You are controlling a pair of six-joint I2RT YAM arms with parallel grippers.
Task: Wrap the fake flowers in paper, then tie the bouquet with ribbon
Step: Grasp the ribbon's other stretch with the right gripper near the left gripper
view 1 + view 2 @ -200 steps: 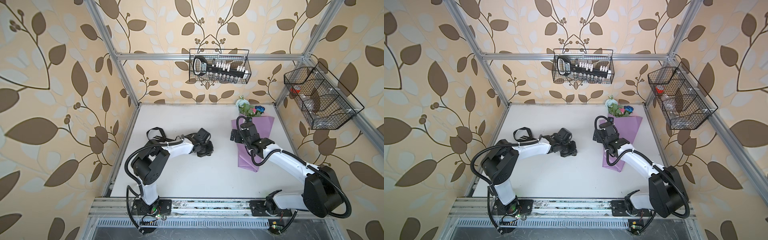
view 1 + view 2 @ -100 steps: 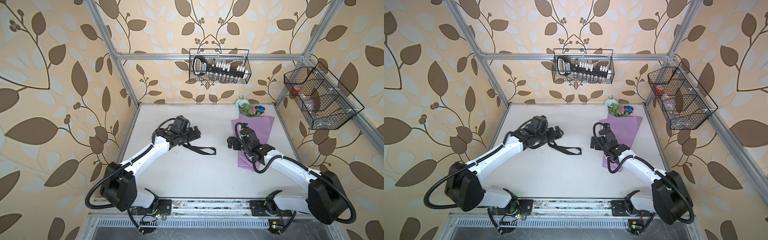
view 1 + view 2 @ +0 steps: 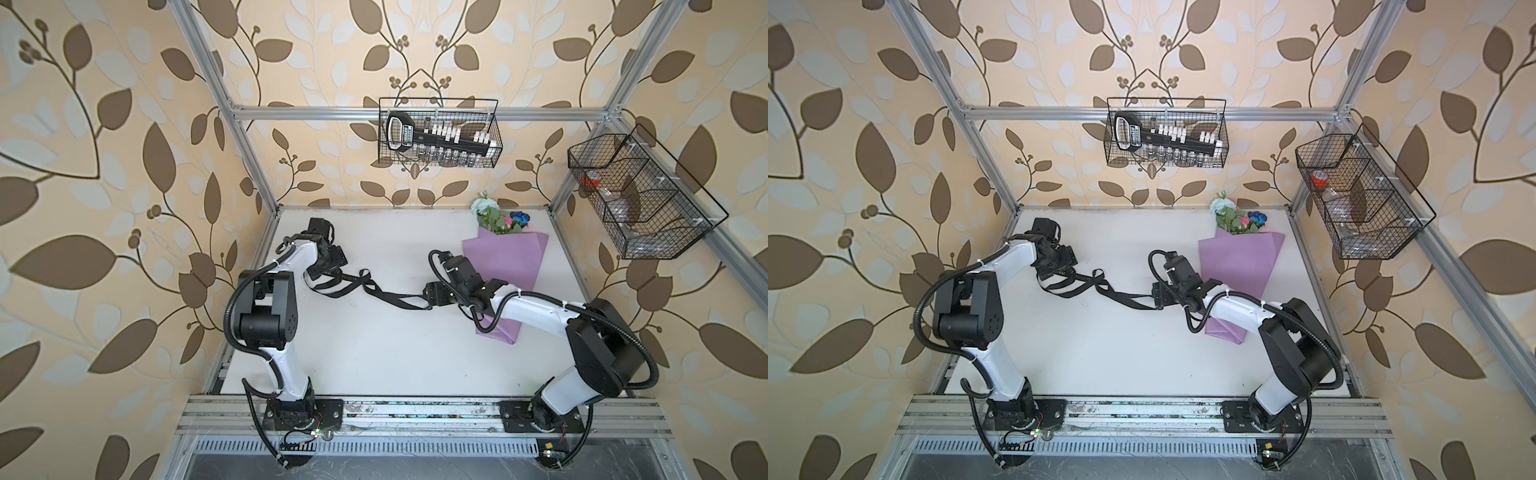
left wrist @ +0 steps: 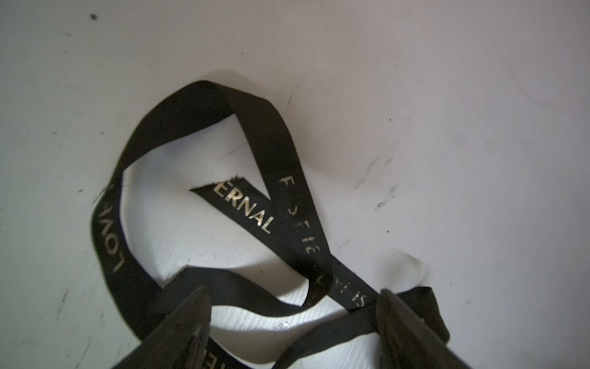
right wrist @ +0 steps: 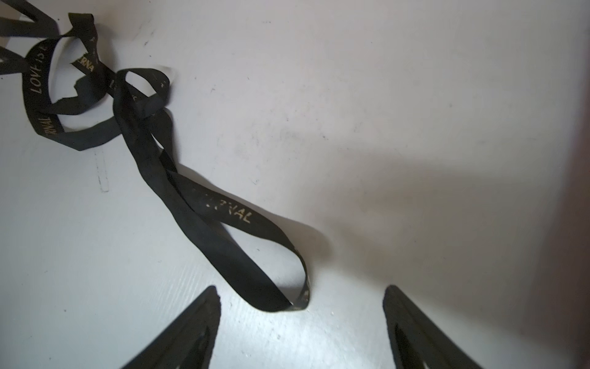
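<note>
The bouquet of fake flowers (image 3: 505,266) lay on the white table (image 3: 374,353), at the back on the right side. Its blooms pointed to the back wall and its purple paper pointed to the front. The right arm (image 3: 536,307) reached over the bottom end of the paper.

The right gripper (image 3: 429,296) was just beside the bouquet, on its left, and it faced away from it. Its two fingers (image 5: 204,306) were spread apart and held nothing. The end loop of the black ribbon (image 3: 374,291) lay on the table just in front of them.

The left gripper (image 4: 292,292) was well apart from the bouquet, across the table. Its fingers were spread wide too. The tangled ribbon lay on the table between them, not pinched.
</note>
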